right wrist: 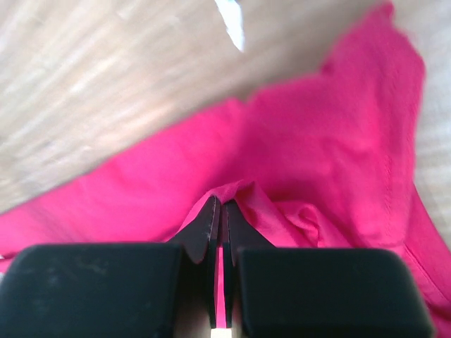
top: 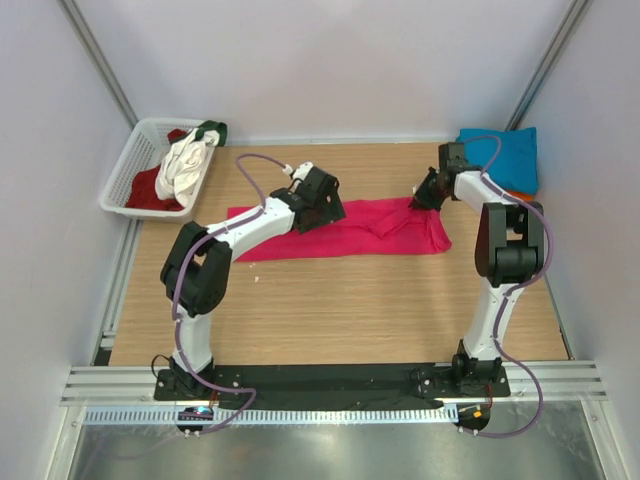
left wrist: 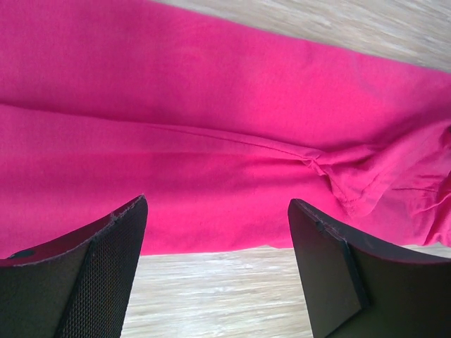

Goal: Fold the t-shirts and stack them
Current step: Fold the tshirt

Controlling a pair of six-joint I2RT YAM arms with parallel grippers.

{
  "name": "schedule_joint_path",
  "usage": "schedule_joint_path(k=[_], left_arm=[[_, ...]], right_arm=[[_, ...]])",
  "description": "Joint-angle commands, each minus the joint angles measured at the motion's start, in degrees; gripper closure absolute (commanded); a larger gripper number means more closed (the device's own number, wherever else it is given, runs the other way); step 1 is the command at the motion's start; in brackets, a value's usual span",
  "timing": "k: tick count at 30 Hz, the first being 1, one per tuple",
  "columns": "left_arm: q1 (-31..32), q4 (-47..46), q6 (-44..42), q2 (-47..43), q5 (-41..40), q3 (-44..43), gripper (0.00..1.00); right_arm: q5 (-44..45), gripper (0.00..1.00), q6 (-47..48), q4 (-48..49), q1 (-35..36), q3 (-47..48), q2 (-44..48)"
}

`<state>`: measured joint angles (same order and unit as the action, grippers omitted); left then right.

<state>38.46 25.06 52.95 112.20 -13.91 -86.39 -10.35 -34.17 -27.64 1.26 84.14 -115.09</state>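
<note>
A bright magenta-pink t-shirt (top: 345,228) lies as a long, folded band across the middle of the table. My left gripper (top: 328,210) hovers over its far edge, open and empty. In the left wrist view the shirt (left wrist: 211,120) fills the space beyond the gripper's (left wrist: 218,215) spread fingers (left wrist: 120,239). My right gripper (top: 421,196) is shut on a raised pinch of the shirt's far right edge, and the right wrist view shows cloth (right wrist: 317,155) squeezed between the closed gripper (right wrist: 222,205). A teal-blue t-shirt (top: 508,158) lies folded at the back right on an orange one (top: 520,194).
A white lattice basket (top: 128,160) stands at the back left, on the wooden table (top: 330,310). It holds white (top: 185,165), dark red (top: 150,190) and green (top: 215,130) shirts. Walls and metal frame rails close in the table.
</note>
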Motion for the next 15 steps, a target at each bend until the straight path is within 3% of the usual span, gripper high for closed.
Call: schedule_joint_path(k=[1,15], left_arm=[[-0.2,-1.4,-2.8,0.6,-0.3,-3.2,0.18],[-1.9,-1.4,-3.6,4.3,3.4,-6.5,0.18]], right_arm=[[-2.1,0.96,0.6,2.4,-0.2,6.6,-0.2],[-0.2,0.96,2.9,0.0,-0.3,5.9,-0.8]])
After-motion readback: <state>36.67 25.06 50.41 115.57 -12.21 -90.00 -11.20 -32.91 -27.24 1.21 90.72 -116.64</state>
